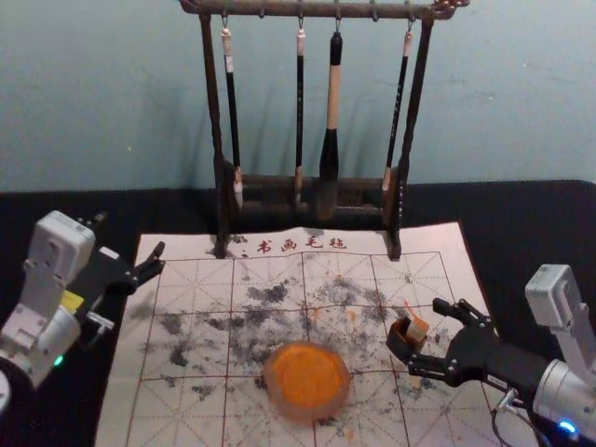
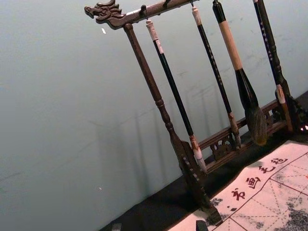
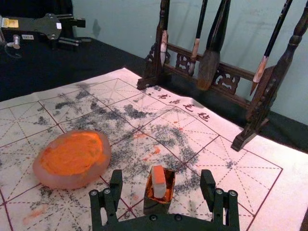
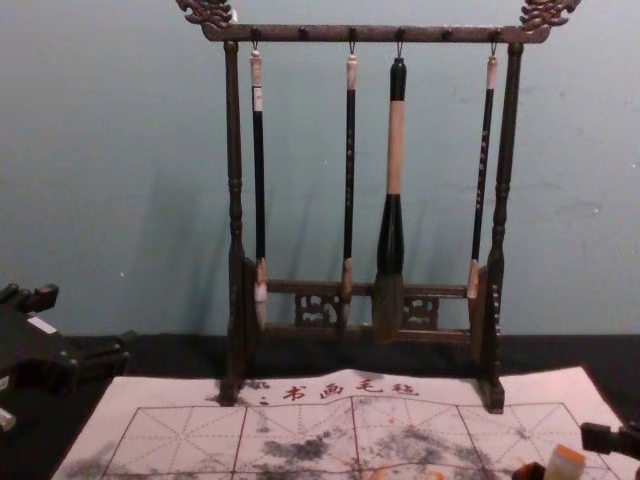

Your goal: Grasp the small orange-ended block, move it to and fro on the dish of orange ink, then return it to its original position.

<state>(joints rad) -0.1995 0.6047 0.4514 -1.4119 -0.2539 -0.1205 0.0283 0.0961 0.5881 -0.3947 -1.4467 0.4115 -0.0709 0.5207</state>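
The small block (image 1: 418, 329) with an orange end stands in a dark little holder (image 1: 399, 346), right of the dish (image 1: 315, 411) of orange ink. My right gripper (image 1: 428, 334) is open, one finger on either side of block and holder. From the right wrist view, the block (image 3: 158, 182) rises from its holder (image 3: 155, 207) between the spread fingers of the gripper (image 3: 161, 178), with gaps on both sides. In the chest view the block (image 4: 565, 463) is at the lower right. My left gripper (image 1: 160, 260) is parked open at the mat's left edge.
A marked felt mat (image 1: 196, 326) with ink stains lies on the black table (image 1: 540, 223). Behind it stands a dark wooden rack (image 1: 216, 121) with several hanging brushes, the thickest brush (image 1: 330, 154) right of centre.
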